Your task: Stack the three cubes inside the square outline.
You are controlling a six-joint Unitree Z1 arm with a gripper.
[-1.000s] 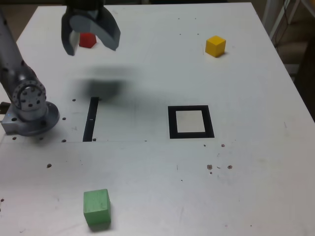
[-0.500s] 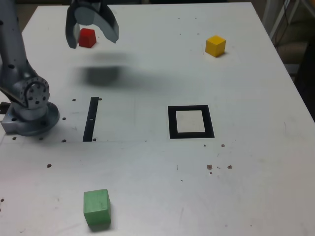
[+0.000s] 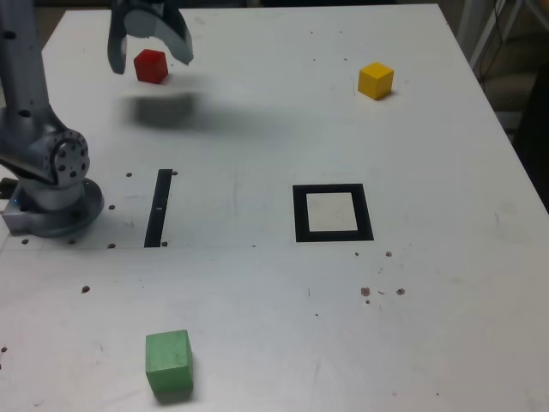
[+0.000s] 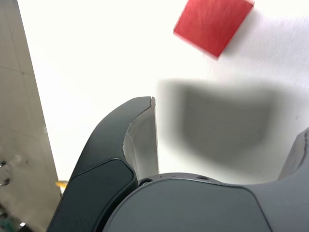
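Observation:
The red cube (image 3: 152, 67) sits at the far end of the white table, on the exterior view's left. My gripper (image 3: 149, 60) hovers above the table with its open jaws framing the red cube in that view, and its shadow falls just in front of the cube. In the wrist view the red cube (image 4: 214, 24) lies ahead of the open gripper (image 4: 224, 125), past the fingertips and not between them. The yellow cube (image 3: 376, 81) rests at the far right. The green cube (image 3: 168, 362) stands at the near left. The square outline (image 3: 299, 215) lies near the table's middle with nothing in it.
The arm's grey base (image 3: 51, 202) is bolted at the exterior view's left edge. A thin black strip (image 3: 159, 208) lies flat beside it. The table's far edge (image 3: 257, 7) runs close behind the red cube. Small dark specks dot the tabletop.
The gripper has travelled toward the table's far left corner, closing in over the red cube, and its shadow has shifted the same way. Its jaws stay open. No cube has moved.

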